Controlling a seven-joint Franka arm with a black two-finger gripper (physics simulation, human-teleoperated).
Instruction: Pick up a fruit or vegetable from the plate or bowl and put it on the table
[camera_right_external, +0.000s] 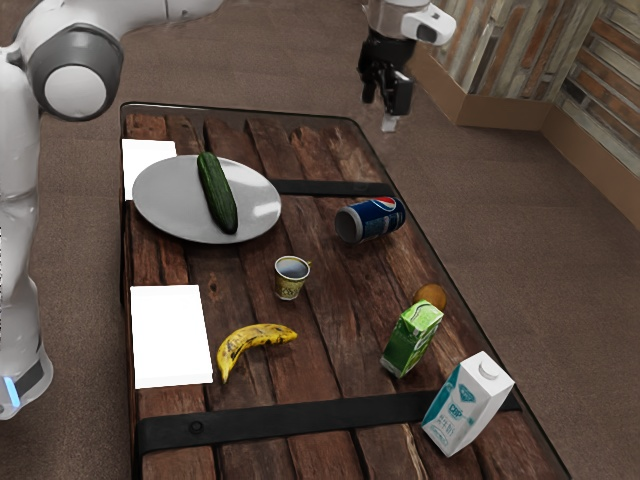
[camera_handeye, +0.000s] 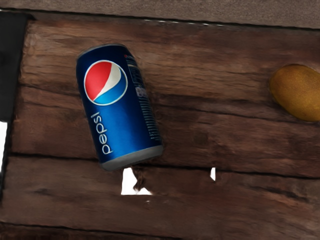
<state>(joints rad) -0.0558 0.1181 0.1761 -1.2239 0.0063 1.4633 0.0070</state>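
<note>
Brown wood worktop (camera_right_external: 335, 370), two black straps across it, one upper (camera_right_external: 330, 188), one lower (camera_right_external: 300, 416). One plate (camera_right_external: 157, 208), upper left of the frame; one cucumber (camera_right_external: 217, 192) lying on it, task item, touching plate. One gripper (camera_right_external: 389, 115), upper right of the frame, pointing down, above worktop height; can't tell if apart or together.

Two white sheets: one at upper left beside the plate (camera_right_external: 148, 152), one lower left (camera_right_external: 171, 335). One banana (camera_right_external: 254, 343), lower centre-left, on the worktop, near the lower sheet. One cup (camera_right_external: 290, 280), centre, upright. One can (camera_right_external: 371, 220), right of centre, on its side, blue, "pepsi" readable in the wrist view. Two cartons, both upright: green (camera_right_external: 411, 340), lower right; white and teal (camera_right_external: 467, 405), further toward the lower right corner. One brown round item (camera_right_external: 431, 296), just beside the green carton, well apart from the can.
</note>
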